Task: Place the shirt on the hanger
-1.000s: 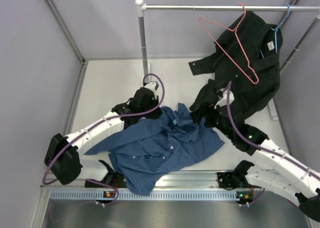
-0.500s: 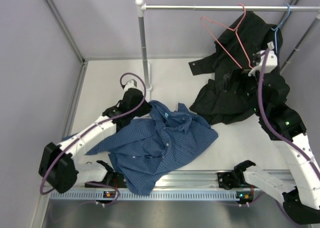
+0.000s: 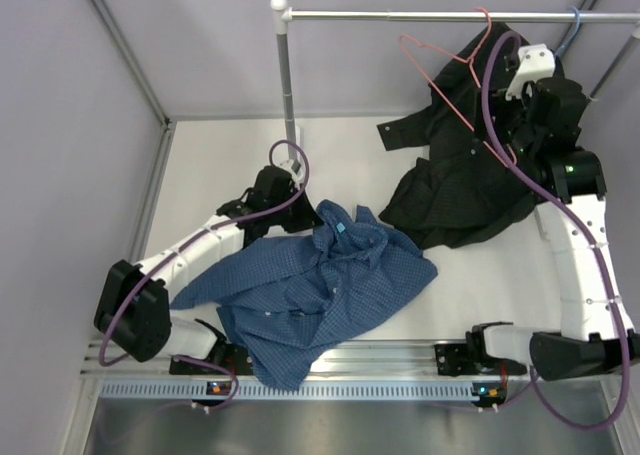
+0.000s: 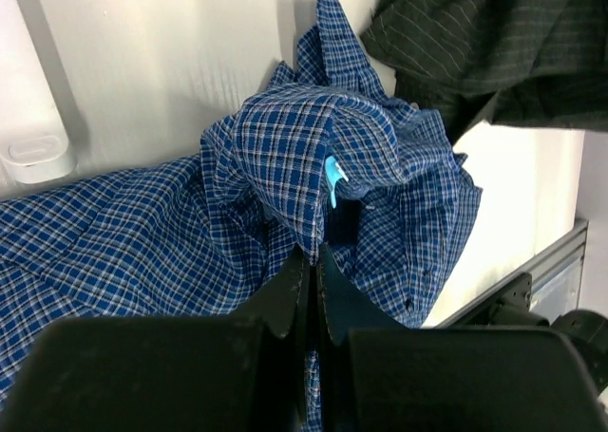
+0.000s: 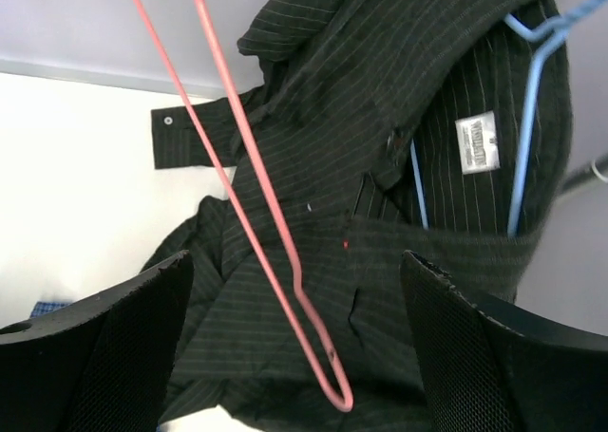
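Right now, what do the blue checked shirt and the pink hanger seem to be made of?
The blue checked shirt looks like soft woven fabric, probably cotton, with a matte finish; it folds and creases loosely. The pink hanger looks like thin wire, likely metal with a smooth pink coating, though plastic cannot be ruled out; it keeps straight, narrow lines.

The label (image 5: 476, 142) on the black shirt (image 5: 313, 157) is illegible.

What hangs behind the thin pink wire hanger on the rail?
A black pinstriped shirt hangs behind the thin pink wire hanger, on a light blue hanger. The shirt covers most of that hanger's frame.
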Controlling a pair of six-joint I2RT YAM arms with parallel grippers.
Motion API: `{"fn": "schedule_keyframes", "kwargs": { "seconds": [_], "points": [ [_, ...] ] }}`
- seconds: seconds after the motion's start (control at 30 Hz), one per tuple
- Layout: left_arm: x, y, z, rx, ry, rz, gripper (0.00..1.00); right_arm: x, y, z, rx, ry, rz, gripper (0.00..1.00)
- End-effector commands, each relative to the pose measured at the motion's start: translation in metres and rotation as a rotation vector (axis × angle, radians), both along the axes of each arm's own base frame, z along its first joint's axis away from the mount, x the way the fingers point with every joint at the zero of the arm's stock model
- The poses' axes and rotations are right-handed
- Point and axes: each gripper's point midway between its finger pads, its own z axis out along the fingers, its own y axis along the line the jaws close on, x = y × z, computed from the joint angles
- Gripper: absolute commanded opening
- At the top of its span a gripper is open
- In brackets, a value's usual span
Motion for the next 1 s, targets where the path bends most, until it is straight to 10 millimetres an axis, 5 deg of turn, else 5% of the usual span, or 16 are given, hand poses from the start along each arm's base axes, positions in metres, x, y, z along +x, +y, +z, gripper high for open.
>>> {"fn": "schedule_keyframes", "kwargs": {
  "seconds": [0.0, 0.13, 0.53, 0.97],
  "points": [
    [-0.011, -0.001, 0.017, -0.014, -0.05, -0.073, 0.0, 0.018, 0.001, 0.004, -0.04, 0.017, 0.083, 0.85],
    [-0.019, 0.001, 0.018, -0.025, -0.049, -0.086, 0.0, 0.036, 0.002, -0.018, -0.001, 0.09, 0.154, 0.69],
    [-0.025, 0.007, 0.023, -0.003, -0.074, -0.099, 0.0, 0.033, 0.014, -0.029, 0.108, 0.117, 0.267, 0.33],
    [-0.024, 0.01, 0.026, 0.006, -0.087, -0.095, 0.0, 0.023, 0.02, -0.036, 0.14, 0.137, 0.282, 0.23]
  ]
}}
